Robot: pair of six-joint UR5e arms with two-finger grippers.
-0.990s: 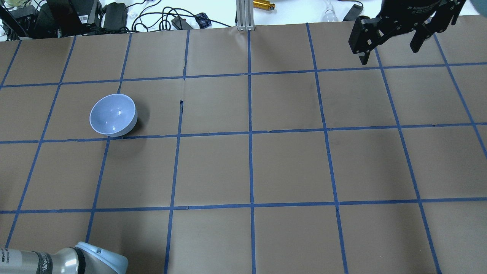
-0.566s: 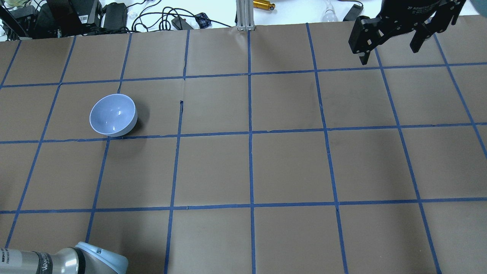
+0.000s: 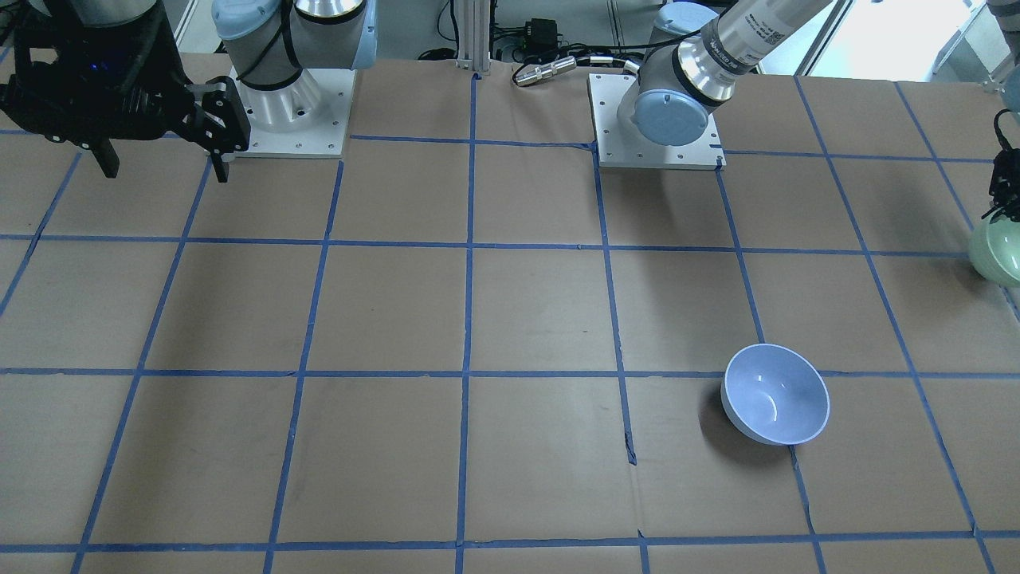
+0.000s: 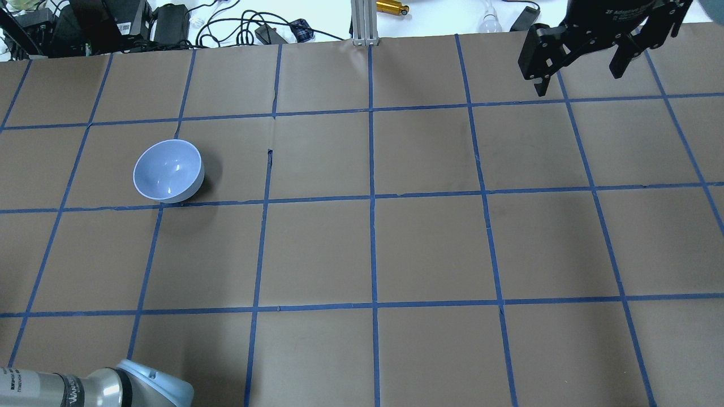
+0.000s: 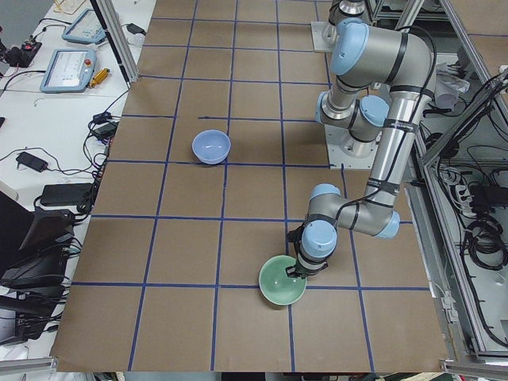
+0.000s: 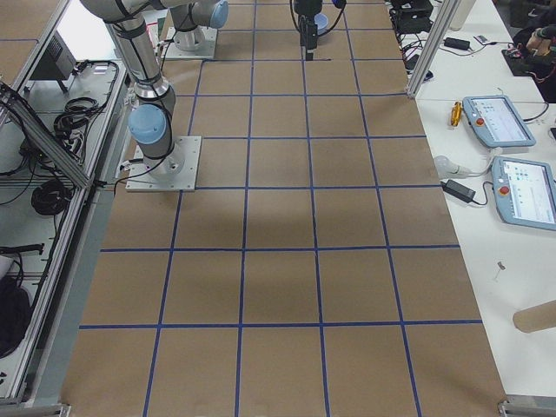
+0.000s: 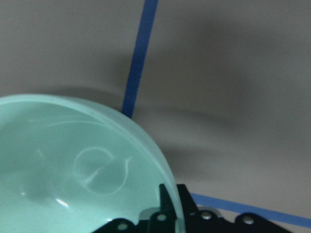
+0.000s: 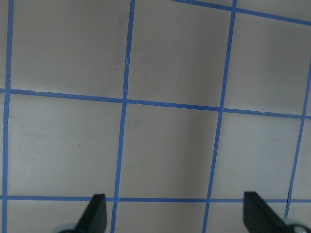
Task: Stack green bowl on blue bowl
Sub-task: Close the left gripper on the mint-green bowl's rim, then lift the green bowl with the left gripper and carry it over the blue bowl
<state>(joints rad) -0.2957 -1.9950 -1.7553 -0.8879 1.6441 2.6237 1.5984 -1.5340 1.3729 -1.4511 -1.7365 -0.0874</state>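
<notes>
The pale mint-green bowl is near the table's end on my left side; it also shows at the right edge of the front view. My left gripper is shut on its rim, one finger inside and one outside, as the left wrist view shows over the green bowl. I cannot tell if the bowl is off the table. The periwinkle-blue bowl stands upright and empty on the table, also in the front view. My right gripper hangs open and empty over the far right of the table.
The table is brown paper with a grid of blue tape. Cables, boxes and a metal post lie past its far edge. The two arm bases stand on white plates at the robot's side.
The left arm's elbow at the bottom of the overhead view has shifted slightly to the right. The blue bowl and the right gripper have stayed where they were.
</notes>
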